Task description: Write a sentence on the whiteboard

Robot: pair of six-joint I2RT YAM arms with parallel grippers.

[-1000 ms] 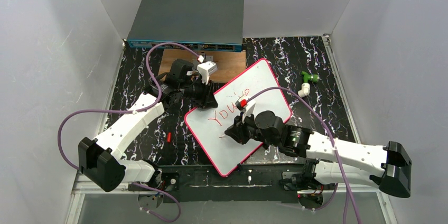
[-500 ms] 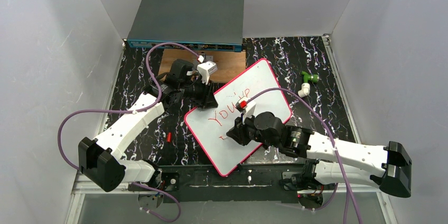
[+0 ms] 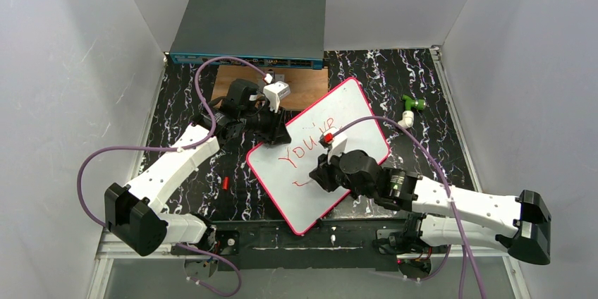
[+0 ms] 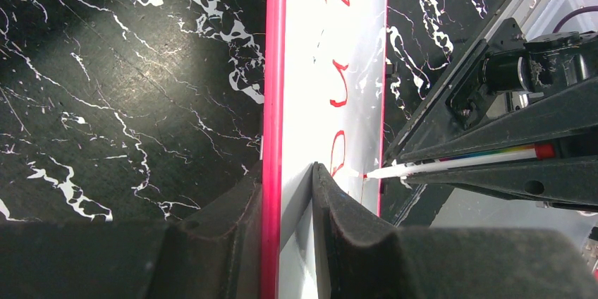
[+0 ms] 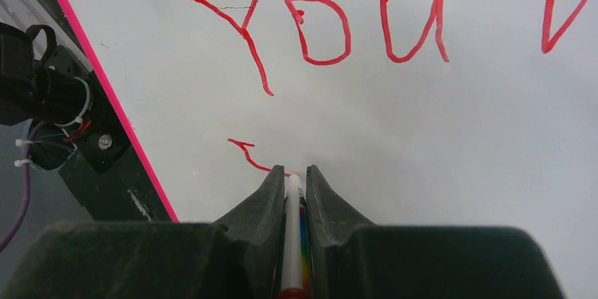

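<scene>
Clamping the whiteboard's (image 3: 356, 116) rim is the left pincer (image 4: 285, 172) — right pincer (image 5: 290, 172) (pinching a marker (image 5: 293, 232)) touches it.

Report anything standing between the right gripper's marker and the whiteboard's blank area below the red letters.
Nothing visible does. The right gripper holds the thin white marker tip-first at the pink-rimmed white whiteboard; the left gripper clamps the board's edge, off to the side.
</scene>
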